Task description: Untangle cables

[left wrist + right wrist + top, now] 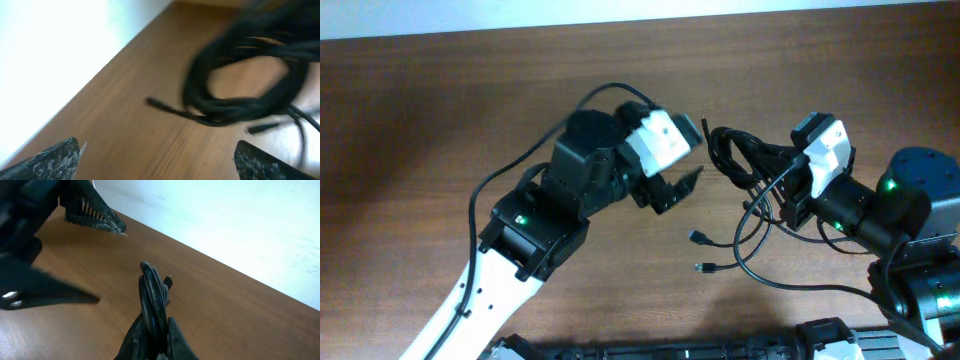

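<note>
The right claw was pressed together on the cable bundle, pinching several strands at once. The left claw was spread wide w/ nothing in it. From the left claw the bundle lay just ahead & slightly to one side, near but not touching, its long axis running roughly across the claw's opening. So the left arm was the free one. I'd judge the next move was a grab on a single strand, pulled away from the right claw.

Overhead showed loose tails running from the right claw over the table to two small plugs, past the left claw's tips. The left wrist view, blurred, showed the bundle as an open ring ahead-right of its fingers. The right wrist view gave the pinch itself, the bundle standing up as a narrow loop.
</note>
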Robot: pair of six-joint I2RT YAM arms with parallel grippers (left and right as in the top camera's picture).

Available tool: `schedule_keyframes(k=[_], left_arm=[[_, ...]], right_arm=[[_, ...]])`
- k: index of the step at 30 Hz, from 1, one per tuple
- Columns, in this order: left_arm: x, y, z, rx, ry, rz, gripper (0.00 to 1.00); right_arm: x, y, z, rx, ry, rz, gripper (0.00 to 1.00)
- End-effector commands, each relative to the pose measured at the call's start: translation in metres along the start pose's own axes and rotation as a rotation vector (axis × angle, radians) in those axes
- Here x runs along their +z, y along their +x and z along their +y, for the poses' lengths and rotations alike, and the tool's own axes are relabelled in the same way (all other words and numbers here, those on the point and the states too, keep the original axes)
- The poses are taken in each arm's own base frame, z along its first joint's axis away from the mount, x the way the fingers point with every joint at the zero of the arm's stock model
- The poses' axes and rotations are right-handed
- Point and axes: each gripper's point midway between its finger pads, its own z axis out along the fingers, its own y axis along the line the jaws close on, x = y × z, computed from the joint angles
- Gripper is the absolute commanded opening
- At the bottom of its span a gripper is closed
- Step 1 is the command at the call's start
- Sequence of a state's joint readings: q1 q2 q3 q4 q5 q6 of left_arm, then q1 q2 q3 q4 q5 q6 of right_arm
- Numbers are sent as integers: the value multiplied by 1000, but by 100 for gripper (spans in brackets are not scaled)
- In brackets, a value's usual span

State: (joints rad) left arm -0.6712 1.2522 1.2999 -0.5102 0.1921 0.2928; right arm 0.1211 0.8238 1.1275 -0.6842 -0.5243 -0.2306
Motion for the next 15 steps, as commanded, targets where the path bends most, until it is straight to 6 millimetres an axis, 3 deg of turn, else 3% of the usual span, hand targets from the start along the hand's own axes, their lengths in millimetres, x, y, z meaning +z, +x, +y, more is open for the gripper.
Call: schedule_keyframes(k=[1, 7, 15], left_arm=[[-7, -6, 25, -286, -141, -20, 99], [-7, -13, 19, -474, -96, -57, 99], [-6, -24, 2, -513, 17, -82, 99]], right_arm=[[-3, -10, 9, 13, -52, -44, 4], [-4, -22, 20, -14, -117, -95, 4], [-7, -37, 25, -28, -152, -158, 4]])
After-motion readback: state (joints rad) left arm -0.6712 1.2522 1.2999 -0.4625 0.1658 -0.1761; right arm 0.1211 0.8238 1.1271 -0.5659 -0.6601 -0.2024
